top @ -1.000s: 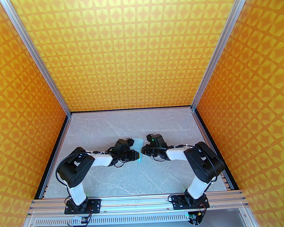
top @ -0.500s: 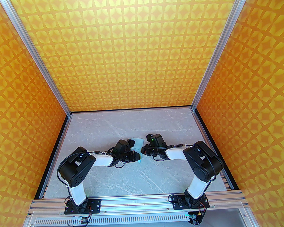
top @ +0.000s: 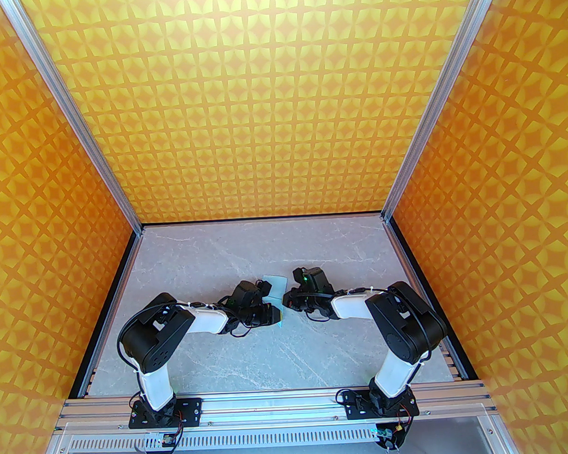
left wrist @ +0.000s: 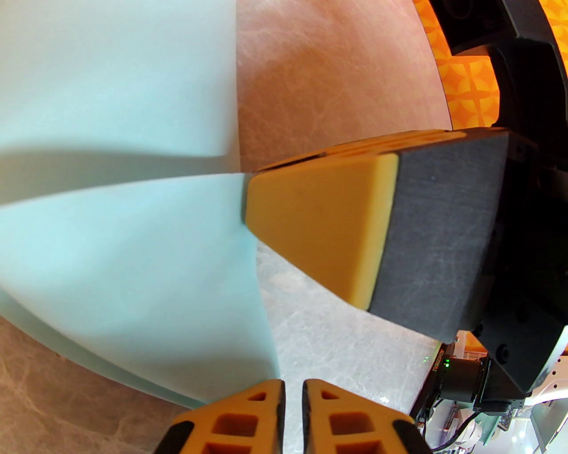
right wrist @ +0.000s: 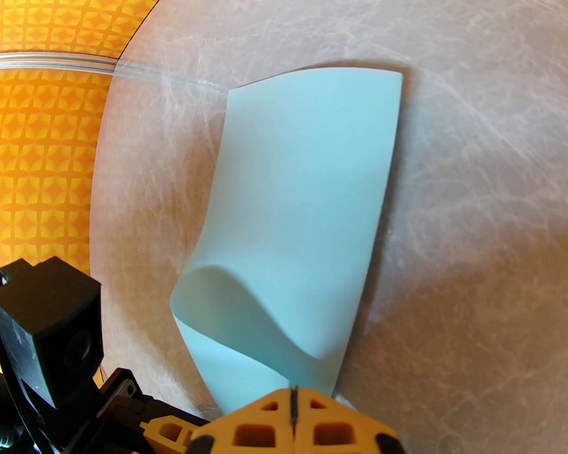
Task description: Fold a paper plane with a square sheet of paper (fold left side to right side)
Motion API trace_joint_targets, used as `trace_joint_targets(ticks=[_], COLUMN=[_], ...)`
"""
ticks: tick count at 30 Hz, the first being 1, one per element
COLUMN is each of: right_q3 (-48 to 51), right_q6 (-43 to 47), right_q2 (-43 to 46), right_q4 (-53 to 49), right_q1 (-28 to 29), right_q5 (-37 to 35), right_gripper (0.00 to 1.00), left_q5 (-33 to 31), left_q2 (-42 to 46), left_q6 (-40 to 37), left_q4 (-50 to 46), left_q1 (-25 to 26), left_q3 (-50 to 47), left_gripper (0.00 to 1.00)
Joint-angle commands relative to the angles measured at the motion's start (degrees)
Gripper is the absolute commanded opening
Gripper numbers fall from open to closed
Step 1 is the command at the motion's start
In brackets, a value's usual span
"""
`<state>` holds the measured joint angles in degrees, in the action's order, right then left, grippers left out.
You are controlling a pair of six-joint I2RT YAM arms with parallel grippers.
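Right wrist: right fingers (right wrist: 298, 395) pinch the square sheet of paper (right wrist: 301, 199); left fingers (left wrist: 276, 393) barely spread beside it.

Black-and-white left arm (top: 203, 318) and right arm (top: 358, 307) bend inward; orange-fingered right gripper (right wrist: 293, 390) clamps pale blue paper sheet (right wrist: 301, 199); left gripper (left wrist: 293, 383) nearly closed.

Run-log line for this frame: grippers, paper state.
right gripper: shut on paper sheet edge | left gripper: fingers nearly together at sheet's edge, grip unclear | sheet: curled, not pressed flat
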<state>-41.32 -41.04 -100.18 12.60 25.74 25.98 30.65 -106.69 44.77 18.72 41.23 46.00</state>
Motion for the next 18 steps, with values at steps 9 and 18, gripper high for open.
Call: trace_joint_targets(ticks=[9,18], right_q3=[-0.6,0.0], right_q6=[0.5,0.4], right_q2=[-1.5,-1.4], right_q4=[0.1,0.1], right_q1=[-0.3,-0.3], right_q5=[0.9,0.3], right_gripper=[0.00,0.00], left_q5=[1.0,1.1], left_q2=[-1.9,-2.4], left_q6=[0.2,0.1], left_q4=[0.6,-0.1], left_q1=[0.3,0.3], left_q3=[0.4,0.4], left_gripper=[0.15,0.13])
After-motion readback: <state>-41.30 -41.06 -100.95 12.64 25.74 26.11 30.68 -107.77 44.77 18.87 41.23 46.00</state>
